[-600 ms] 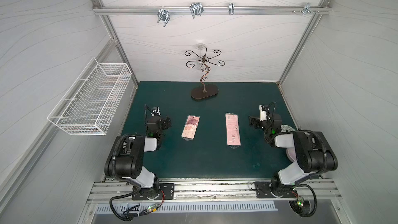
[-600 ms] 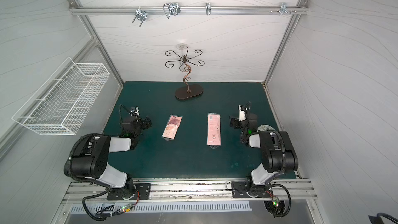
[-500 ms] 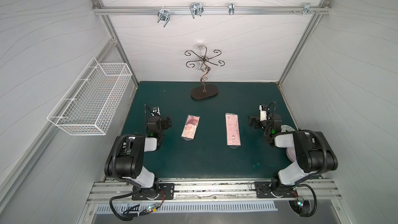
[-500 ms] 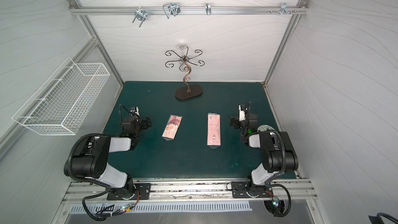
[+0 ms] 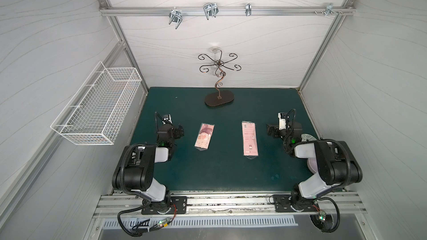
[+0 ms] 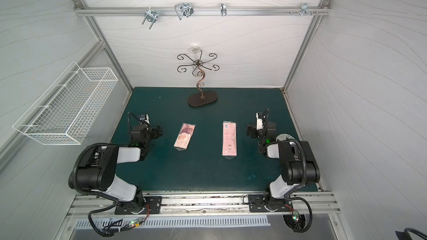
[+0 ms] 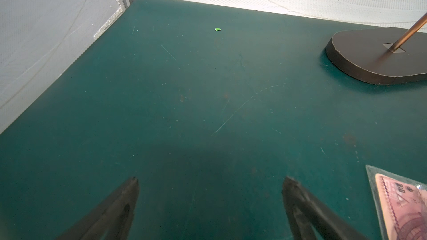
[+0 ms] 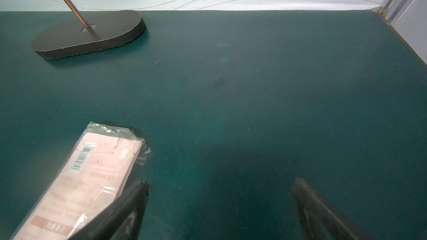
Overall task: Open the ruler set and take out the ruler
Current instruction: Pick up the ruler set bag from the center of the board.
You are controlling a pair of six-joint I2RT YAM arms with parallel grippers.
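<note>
Green mat (image 5: pixel 221 172), two pink ruler-set packs flat in front of jewelry stand (image 5: pixel 219 100): long pack (image 5: pixel 249 140) to its right, short pack (image 5: pixel 204 137) to its left. Fingers of left gripper (image 7: pixel 210 181) and right gripper (image 8: pixel 221 183) spread wide, holding nothing.

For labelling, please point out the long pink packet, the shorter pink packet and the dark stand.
long pink packet (image 5: pixel 250 140): in a top view, middle of its face
shorter pink packet (image 5: pixel 204 139): in a top view, middle of its face
dark stand (image 5: pixel 225 99): in a top view, its oval base
</note>
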